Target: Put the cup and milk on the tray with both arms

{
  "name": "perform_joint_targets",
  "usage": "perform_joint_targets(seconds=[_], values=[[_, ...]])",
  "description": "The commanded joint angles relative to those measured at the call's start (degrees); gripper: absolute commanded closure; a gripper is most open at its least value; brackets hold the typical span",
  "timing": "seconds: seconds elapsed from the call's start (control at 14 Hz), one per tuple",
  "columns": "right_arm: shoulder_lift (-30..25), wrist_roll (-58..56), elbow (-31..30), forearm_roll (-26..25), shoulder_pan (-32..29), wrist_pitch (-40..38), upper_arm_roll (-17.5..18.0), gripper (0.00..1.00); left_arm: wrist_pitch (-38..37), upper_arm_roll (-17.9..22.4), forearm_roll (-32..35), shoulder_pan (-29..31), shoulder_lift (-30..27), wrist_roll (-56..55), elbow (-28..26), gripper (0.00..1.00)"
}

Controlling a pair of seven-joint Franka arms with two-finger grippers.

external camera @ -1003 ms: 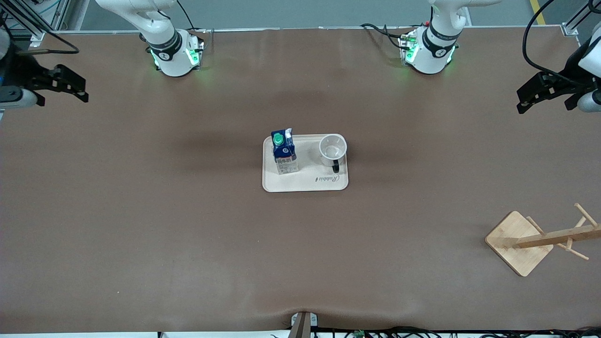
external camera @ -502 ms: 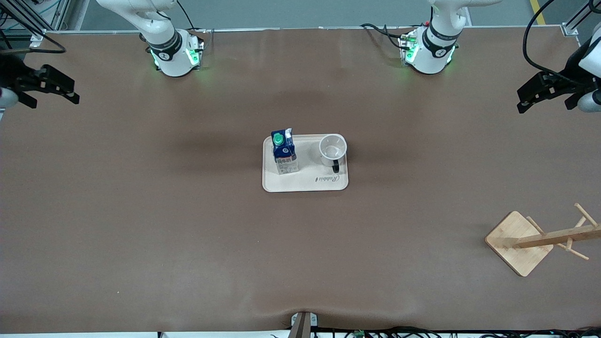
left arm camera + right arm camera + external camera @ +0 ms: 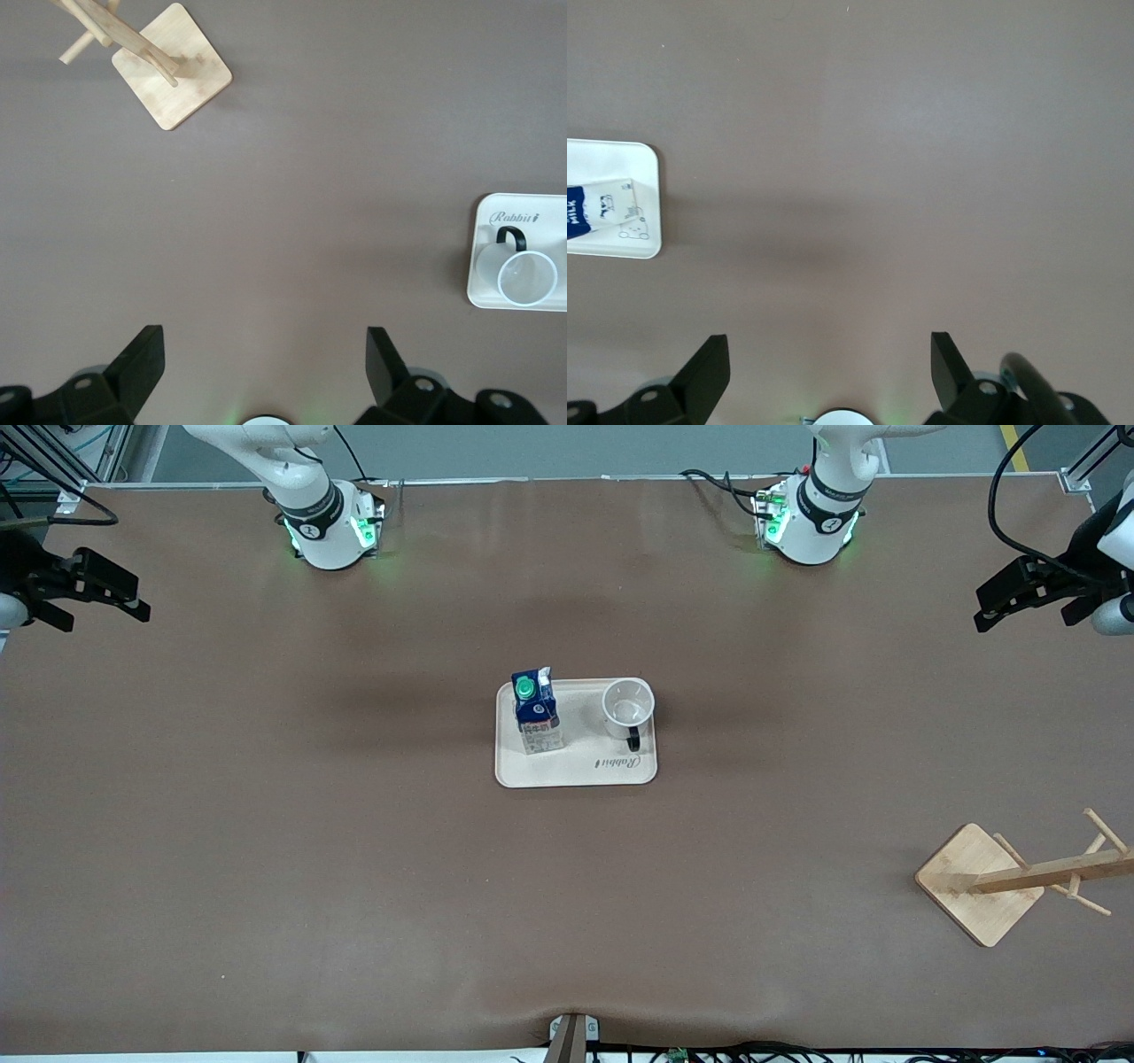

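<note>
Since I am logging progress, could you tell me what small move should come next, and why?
Probably none beyond parking: the milk and cup stand on the tray, and the left gripper and right gripper are open at the table's ends.

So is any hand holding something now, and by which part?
No. The left hand and the right hand are open and empty; cup and milk stand on the tray.
</note>
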Motion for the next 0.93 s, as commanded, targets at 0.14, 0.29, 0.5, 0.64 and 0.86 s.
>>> perform_joint_targets(seconds=[0.14, 0.29, 0.5, 0.64, 0.86], values=[[-0.38, 0.16, 0.18, -3.84, 1.86, 0.30, -0.04, 0.00, -0.76, -0.48, -1.09, 0.18, -0.66, -0.07, -0.50, 0.00], [-0.38, 0.33, 0.18, -3.75, 1.77, 0.21, -0.13, 0.00, -0.76, -0.56, -1.01, -0.09, -0.48, -0.07, -0.33, 0.00], [-0.29, 0.33, 0.18, -2.87, 1.51, 0.30, -0.13, 0.00, -0.76, -0.56, -1.01, -0.09, -0.04, -0.42, -0.15, 0.00], [-0.29, 0.33, 0.27, -2.87, 1.51, 0.30, -0.22, 0.00, -0.76, -0.56, -1.01, -0.09, 0.14, -0.33, 0.11, 0.00], [-0.21, 0.33, 0.27, -2.87, 1.33, 0.30, -0.30, 0.00, -0.76, -0.56, -0.66, -0.17, 0.58, -0.42, 0.82, 0.00]])
